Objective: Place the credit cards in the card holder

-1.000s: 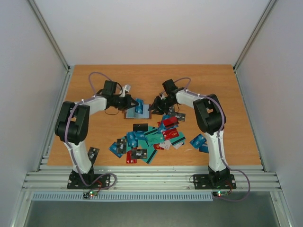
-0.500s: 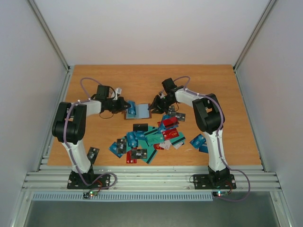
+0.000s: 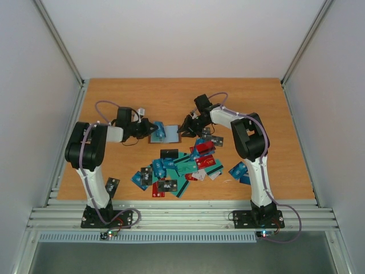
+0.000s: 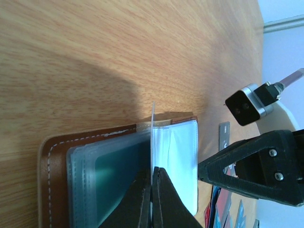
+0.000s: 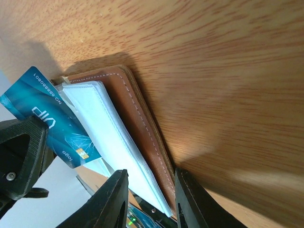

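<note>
the card holder [image 3: 171, 136] lies open on the tabletop [image 3: 256, 103] between my two claws. it has a brown leather-look cover with pale stitching along the edge and a stack of clear plastic sleeves [image 5: 104, 128] inside, one showing teal through it. the left claw [image 4: 152, 183] is closed tight on a blue vip card [image 5: 52, 118], held edge-on, its lower edge meeting the sleeves just ahead of the fingertips. the right claw [image 5: 151, 183] is partly closed, pinching the holder's cover and sleeves at the side facing it. from the left wrist the card is only a thin pale line, and i cannot tell which sleeve it meets. the other credit cards [image 3: 177, 165] lie in a loose overlapping heap, nearer the arm bases than either claw, their print too small to read. the tabletop is light wood grain, boxed in by plain white walls [image 3: 188, 34], with aluminium rails [image 3: 182, 217] along the near edge.
</note>
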You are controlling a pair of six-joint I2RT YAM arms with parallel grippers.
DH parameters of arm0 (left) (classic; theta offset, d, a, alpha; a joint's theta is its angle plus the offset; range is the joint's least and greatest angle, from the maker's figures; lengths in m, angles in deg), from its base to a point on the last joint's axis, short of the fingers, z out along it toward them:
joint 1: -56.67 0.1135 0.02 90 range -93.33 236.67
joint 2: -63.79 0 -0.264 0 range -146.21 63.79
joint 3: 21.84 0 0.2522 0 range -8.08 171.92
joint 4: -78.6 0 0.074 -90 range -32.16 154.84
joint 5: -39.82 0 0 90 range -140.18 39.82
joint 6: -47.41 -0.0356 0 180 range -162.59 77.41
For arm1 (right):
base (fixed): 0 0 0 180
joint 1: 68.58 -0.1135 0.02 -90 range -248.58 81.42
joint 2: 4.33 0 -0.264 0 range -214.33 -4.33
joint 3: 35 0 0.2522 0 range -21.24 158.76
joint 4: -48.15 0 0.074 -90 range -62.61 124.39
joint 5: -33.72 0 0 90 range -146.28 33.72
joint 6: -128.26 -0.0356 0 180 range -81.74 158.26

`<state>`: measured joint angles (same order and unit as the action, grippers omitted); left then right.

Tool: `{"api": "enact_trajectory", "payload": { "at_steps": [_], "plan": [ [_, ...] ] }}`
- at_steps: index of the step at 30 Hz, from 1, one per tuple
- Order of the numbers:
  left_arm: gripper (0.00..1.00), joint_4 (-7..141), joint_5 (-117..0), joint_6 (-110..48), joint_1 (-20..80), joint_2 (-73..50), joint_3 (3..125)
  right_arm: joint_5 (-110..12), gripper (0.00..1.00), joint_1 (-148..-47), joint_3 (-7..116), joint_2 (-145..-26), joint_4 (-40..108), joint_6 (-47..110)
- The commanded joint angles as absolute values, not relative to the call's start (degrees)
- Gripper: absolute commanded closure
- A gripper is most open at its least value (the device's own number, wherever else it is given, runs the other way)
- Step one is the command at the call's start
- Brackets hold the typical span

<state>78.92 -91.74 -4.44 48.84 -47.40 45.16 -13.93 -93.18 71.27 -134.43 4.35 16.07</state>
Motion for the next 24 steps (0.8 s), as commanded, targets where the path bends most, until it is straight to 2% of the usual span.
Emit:
{"api": "enact_trajectory", "payload": {
  "at_steps": [1,24],
  "plan": [
    [1.0,85.64,-91.48,-3.5,48.34,-49.52,44.53,-16.11,0.71,-94.07,70.87,-137.31,1.27,15.92],
    [1.0,86.31,-94.36,-1.41,47.55,-47.88,40.87,-15.67,0.71,-94.07,71.09,-137.84,2.24,15.55]
  ]
}}
